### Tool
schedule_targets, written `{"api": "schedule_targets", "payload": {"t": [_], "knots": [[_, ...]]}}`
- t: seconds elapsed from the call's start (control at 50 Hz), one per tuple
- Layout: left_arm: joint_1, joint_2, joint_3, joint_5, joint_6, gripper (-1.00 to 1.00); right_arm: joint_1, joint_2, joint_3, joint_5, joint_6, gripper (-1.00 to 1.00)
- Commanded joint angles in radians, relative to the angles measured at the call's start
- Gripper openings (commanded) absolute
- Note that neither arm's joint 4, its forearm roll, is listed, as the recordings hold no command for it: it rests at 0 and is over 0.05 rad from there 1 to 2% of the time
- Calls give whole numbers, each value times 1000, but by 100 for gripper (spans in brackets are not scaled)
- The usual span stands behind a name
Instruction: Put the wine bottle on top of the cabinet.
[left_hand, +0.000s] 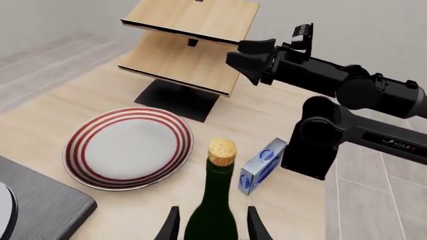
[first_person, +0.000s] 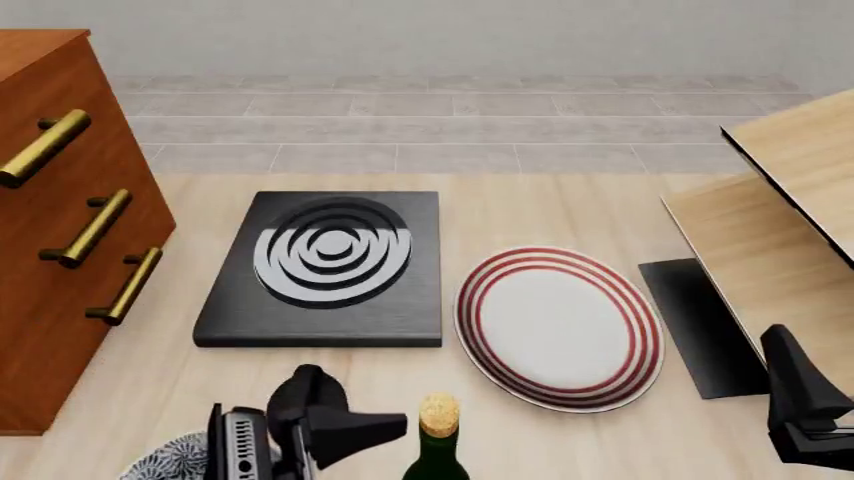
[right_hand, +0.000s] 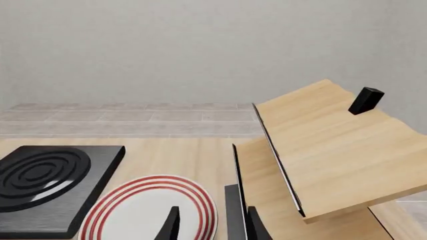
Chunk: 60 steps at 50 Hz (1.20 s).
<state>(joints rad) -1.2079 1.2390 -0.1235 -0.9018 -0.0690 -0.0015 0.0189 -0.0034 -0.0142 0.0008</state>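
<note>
Left wrist view shows the left hand (left_hand: 212, 225) with its two dark fingers (left_hand: 171, 226) standing on either side of the wine bottle (left_hand: 215, 205); whether they press the glass or merely flank it cannot be told. The bottle stands upright on the bench (left_hand: 80, 100), its tan cork top (left_hand: 222, 151) toward the camera's upper field. Just beside the bottle lies a small blue and white box (left_hand: 261, 166), and near it on the other side sits a white plate with red rings (left_hand: 128, 148). Beyond these rises the pale wooden shelf unit (left_hand: 190, 45) on its black base. The right arm (left_hand: 347, 100) crosses this view.

From the front view, the bottle (first_person: 437, 445) is at the near edge of the bench, beside the left hand (first_person: 350, 432). A black stove plate with concentric rings (first_person: 327, 268) lies farther out, and the reddish-brown cabinet (first_person: 60, 240) with brass handles stands at the far left, well apart from the bottle.

The right hand (right_hand: 212, 225) hangs spread and empty near the plate and shelf unit.
</note>
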Motion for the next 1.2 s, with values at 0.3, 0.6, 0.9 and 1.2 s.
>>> {"api": "schedule_targets", "payload": {"t": [0.3,0.6,0.9,1.2], "knots": [[15,114,13,-78,-9,100,0,0,0,0,0,100],[3,231,-12,-136,-23,100,0,0,0,0,0,100],[9,316,-22,-183,-44,100,0,0,0,0,0,100],[15,383,-32,-222,-59,100,0,0,0,0,0,100]]}}
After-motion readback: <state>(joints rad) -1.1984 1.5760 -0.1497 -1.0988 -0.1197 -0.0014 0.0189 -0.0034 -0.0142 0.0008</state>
